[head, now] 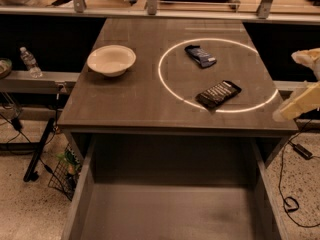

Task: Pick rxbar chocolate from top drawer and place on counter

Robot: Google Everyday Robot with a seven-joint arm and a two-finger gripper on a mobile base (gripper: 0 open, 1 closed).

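A single camera looks down from high above the near edge of the desk (130, 104) and faces its far edge at a steep forward tilt. It stands close enough that the desk top fills the middle of the view with all four corners in sight. The open top drawer (170, 209) runs out of the bottom below the near edge. The gripper (304, 81) just enters at the right border, beyond the desk's near right corner, its pale fingers (299, 105) spread apart.
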